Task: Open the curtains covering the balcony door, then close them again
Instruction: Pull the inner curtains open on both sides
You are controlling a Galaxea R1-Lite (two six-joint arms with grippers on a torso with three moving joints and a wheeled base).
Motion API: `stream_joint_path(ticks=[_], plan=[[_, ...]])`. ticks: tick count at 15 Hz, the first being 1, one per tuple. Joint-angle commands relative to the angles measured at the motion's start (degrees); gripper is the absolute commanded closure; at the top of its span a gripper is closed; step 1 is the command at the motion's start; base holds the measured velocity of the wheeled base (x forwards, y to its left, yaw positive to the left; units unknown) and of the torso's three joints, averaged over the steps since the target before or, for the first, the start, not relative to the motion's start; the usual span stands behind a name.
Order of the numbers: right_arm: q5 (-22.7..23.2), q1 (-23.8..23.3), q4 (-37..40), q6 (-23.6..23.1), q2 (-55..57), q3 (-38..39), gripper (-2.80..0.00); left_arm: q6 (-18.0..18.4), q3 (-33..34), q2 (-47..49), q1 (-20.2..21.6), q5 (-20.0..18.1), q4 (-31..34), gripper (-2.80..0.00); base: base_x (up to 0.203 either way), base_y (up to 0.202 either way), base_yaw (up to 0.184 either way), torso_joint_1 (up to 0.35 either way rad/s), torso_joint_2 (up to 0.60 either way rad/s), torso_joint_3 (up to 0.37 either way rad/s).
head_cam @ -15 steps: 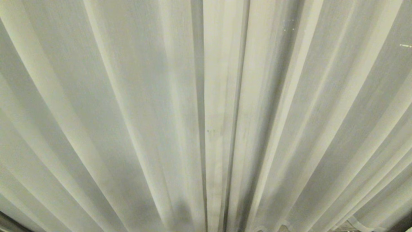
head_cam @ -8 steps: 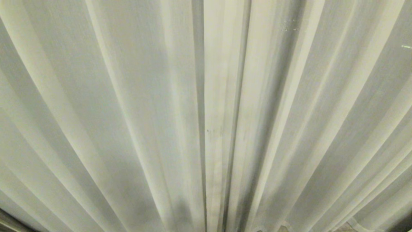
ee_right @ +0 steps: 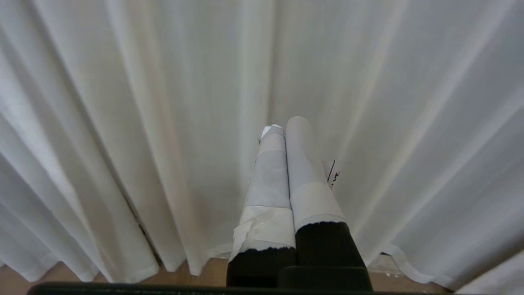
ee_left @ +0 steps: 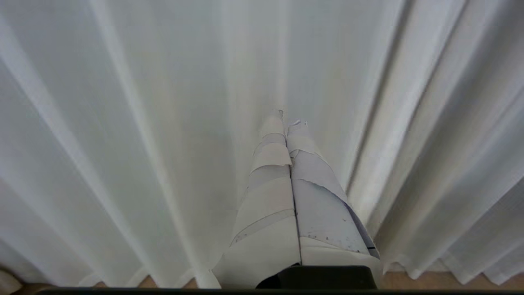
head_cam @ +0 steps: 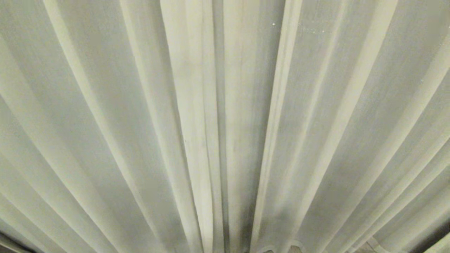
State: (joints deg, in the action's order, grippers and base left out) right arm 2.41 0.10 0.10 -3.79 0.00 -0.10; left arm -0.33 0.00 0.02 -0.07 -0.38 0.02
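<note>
Head view is shifted sideways versus a second ago: camera motion, not cloth motion. The curtains [head_cam: 140,105] are drawn fully shut, seam [head_cam: 218,140] near centre; balcony door is hidden behind them. Left gripper [ee_left: 288,123] and right gripper [ee_right: 284,125] are pressed closed, empty, just short of the pleats. Opening is judged not yet started.

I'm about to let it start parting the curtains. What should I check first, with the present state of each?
1. Curtains drawn shut across the view: ok.
2. Seam where the panels meet in the head view: ok.
3. Left gripper shut, holding nothing: ok.
4. Right gripper shut, holding nothing: ok.
5. Fingers open, ready to take fabric: not ok.
6. Balcony door behind: cannot tell, hidden.
</note>
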Motion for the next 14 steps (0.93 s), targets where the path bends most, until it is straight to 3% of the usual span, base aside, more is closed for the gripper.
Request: stream_joint_path(ticks=[1,7,14], plan=[[0.05,-0.01,-0.01,-0.08,0.09,0.01,0.00,-0.11,0.00,-0.02,-0.01,0.03,-0.11,0.00,0.000,-0.193,0.000,-0.001,0.00,0.006],[0.05,0.01,0.08,-0.25,0.09,0.01,0.00,-0.02,0.00,-0.02,-0.01,0.03,-0.02,0.00,0.000,-0.165,0.002,0.001,0.00,0.003],[0.05,0.03,-0.01,-0.08,0.09,0.01,0.00,-0.02,0.00,-0.02,-0.01,0.03,-0.11,0.00,0.000,0.000,0.000,0.000,0.00,0.000]])
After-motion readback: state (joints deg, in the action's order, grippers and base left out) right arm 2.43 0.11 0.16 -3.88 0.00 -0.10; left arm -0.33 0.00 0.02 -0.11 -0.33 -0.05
